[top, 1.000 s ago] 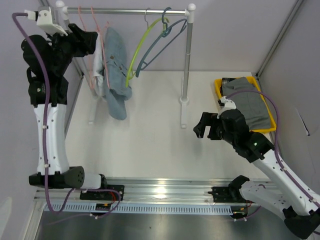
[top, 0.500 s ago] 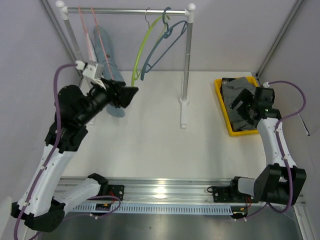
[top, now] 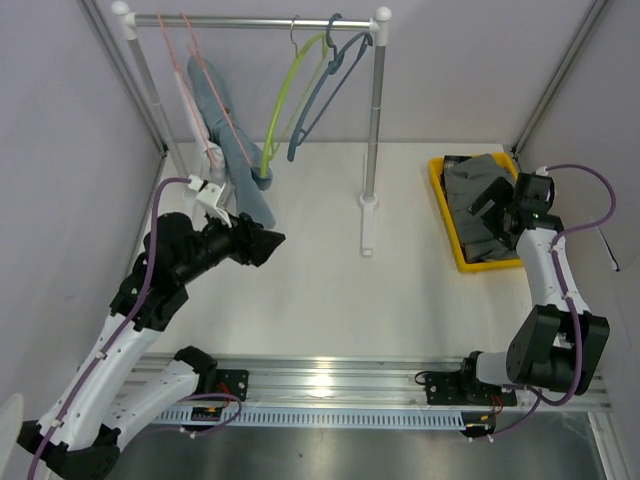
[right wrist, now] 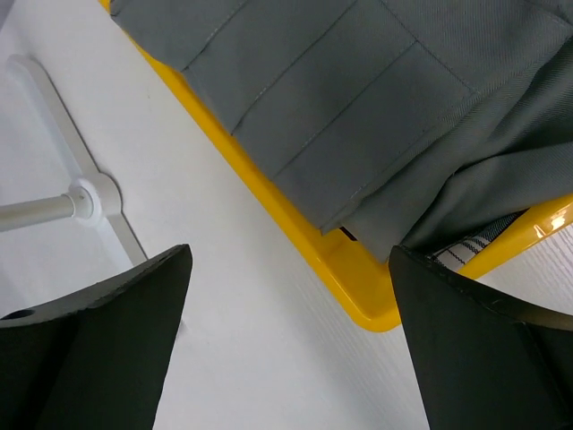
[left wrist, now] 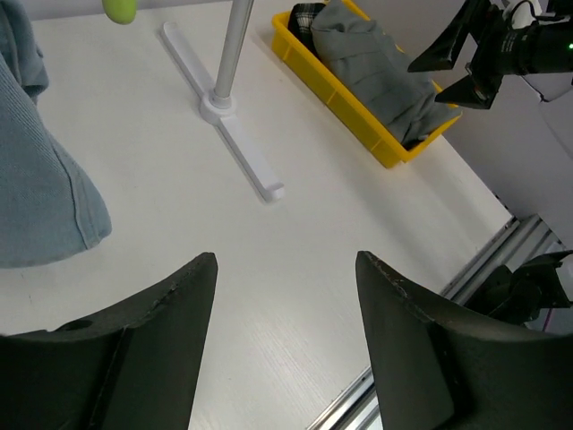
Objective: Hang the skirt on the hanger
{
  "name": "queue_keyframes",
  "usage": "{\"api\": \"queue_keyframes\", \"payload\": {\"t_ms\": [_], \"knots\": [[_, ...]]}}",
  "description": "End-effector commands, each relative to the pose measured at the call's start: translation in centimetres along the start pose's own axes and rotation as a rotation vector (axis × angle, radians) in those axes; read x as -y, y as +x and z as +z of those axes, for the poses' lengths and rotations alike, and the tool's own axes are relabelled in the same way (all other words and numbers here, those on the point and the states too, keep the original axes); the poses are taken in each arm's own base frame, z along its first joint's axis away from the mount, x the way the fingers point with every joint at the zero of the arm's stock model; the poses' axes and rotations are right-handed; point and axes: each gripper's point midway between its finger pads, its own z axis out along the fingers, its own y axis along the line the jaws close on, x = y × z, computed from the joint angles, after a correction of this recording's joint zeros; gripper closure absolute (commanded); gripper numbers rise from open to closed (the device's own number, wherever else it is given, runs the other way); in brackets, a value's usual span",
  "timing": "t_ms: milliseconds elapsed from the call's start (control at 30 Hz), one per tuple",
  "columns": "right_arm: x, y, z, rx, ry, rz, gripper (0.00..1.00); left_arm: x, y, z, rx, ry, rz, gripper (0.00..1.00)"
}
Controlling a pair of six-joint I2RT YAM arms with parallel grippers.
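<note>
In the yellow tray (top: 447, 215) at the worktop's (top: 320, 290) right edge lies the folded grey skirt (top: 465, 185). The right gripper (right wrist: 288, 255) hovers just above it, spread wide, on a steeply bent arm. The left gripper (left wrist: 285, 260), also spread and empty, reaches out in mid-air near the green hanger (left wrist: 119, 9).

Robotics laboratory test cell: a left arm (top: 150, 290) and a right arm (top: 545, 270), both white and black, are bolted to an aluminium rail (top: 330, 378) along the near edge of a white counter (top: 320, 290), walled in by plain grey panels (top: 60, 150) on metal framing (top: 558, 75). Purple cables (top: 580, 167) loop off the arms. On the counter stand a small metal clothes rack (top: 375, 120) hung with coloured hangers (top: 300, 90) and a yellow bin (top: 446, 215)
</note>
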Motion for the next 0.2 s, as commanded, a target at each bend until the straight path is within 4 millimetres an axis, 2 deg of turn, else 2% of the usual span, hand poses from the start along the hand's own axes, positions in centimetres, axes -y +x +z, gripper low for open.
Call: {"api": "queue_keyframes", "payload": {"t_ms": [0,33,100,167], "knots": [[-0.8,-1.5,-1.4,0.098,-0.051,0.019,0.01,0.9,0.6,0.1,-0.027,0.052,-0.001,0.32],[-0.8,-1.5,-2.0,0.111,-0.057,0.028,0.01,1.0,0.7,0.2,-0.037,0.058,0.006,0.32],[-0.3,-0.2,-1.8,0.094,-0.063,0.041,0.01,0.6,1.4,0.3,-0.072,0.045,0.014,0.33],[0.1,0.8,-2.0,0.089,-0.064,0.042,0.01,0.5,1.1,-0.2,-0.056,0.032,0.027,0.32]]}}
